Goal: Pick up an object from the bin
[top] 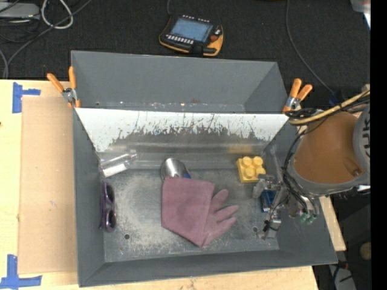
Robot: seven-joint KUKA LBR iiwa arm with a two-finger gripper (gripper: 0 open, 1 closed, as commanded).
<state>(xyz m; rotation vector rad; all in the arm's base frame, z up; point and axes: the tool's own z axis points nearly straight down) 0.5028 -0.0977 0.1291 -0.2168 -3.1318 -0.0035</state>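
Camera view looks down into a grey metal bin (181, 101) with sloping walls and a scuffed, speckled floor. Beyond its back edge lies a dark floor (121, 17) with loose cables (57, 8) and a black and orange pendant (191, 34).

The arm (357, 138) comes in over the bin's right edge, its wrist under an orange cover (323, 153) with cables running across it. The hand (271, 219) hangs low against the right wall, toward the front right corner, pointing down at the bin floor. How far it is open cannot be told, and nothing can be seen held in it. A small blue piece (266, 201) shows right at it; whether that is a loose thing or part of the hand is unclear.

A yellow block (251, 168) lies just beside the hand, on the side toward the back edge, apart from it. A pink glove (190, 210) lies flat in the middle, its tips pointing at the hand. A metal can (173, 168) touches the glove's back edge. A clear bottle (118, 164) and purple glasses (107, 207) lie well apart, by the left wall.
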